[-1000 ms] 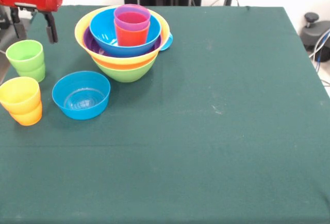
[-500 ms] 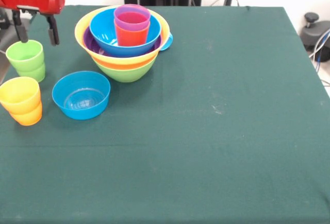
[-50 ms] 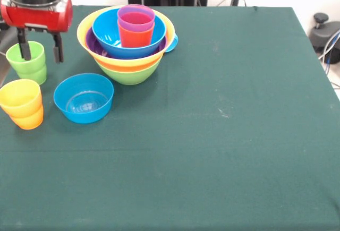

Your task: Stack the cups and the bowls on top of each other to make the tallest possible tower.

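front view, fingers (image 3: 40,52) apart, one in green cup (image 3: 27,61), other outside rim

claw (image 3: 40,51) open over green cup (image 3: 26,61) | one finger inside rim | tower (image 3: 126,40) beside

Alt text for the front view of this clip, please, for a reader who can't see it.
A red and black arm's open pincer straddles the rim of a green cup at the left of a green table. Beside it stand a tower of nested bowls and cups, a lone blue bowl and a yellow cup.
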Available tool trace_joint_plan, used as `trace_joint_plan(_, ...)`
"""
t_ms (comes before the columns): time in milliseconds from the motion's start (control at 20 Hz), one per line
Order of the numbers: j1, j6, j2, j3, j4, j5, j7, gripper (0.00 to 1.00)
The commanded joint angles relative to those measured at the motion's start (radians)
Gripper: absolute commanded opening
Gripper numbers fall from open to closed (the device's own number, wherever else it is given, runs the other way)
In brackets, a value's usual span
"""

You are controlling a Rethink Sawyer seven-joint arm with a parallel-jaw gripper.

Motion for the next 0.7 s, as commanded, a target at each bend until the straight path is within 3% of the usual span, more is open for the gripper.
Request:
trace_joint_plan(50, 0.041, -0.056, 0.077, 0.014, 0.075, -0.098, -0.079, 1.0)
trace_joint_plan(700, 0.044, -0.065, 0.066, 0.011, 0.11, -0.106, -0.054, 1.0)
